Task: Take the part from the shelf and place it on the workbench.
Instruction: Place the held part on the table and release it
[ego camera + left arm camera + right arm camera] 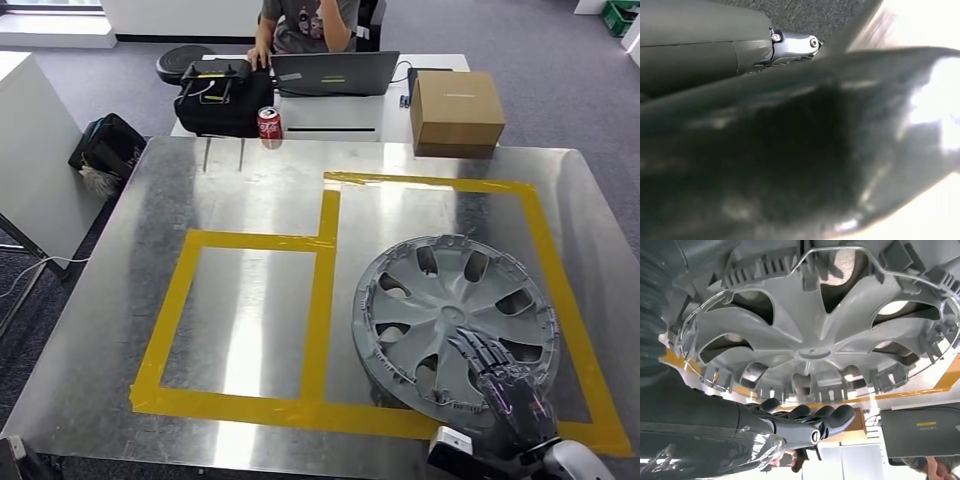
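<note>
The part is a grey plastic wheel cover (455, 322) lying inner side up on the steel workbench (249, 190), inside the right-hand yellow tape rectangle (562, 300). My right hand (504, 385) hovers over the cover's near rim with its dark fingers (817, 419) stretched out straight, and nothing sits between them and the thumb. The right wrist view looks across the wheel cover (817, 340), showing its spokes, clips and wire ring just past the fingertips. My left hand (794, 44) appears as a grey cover and a silvery piece beside a blurred dark surface; how its fingers lie is unclear.
A second taped rectangle (162, 330) lies to the left on the bench. Behind the bench stand a red can (269, 125), a black bag (223, 97), a laptop (334, 73) and a cardboard box (456, 110). A person (313, 22) sits at the far desk.
</note>
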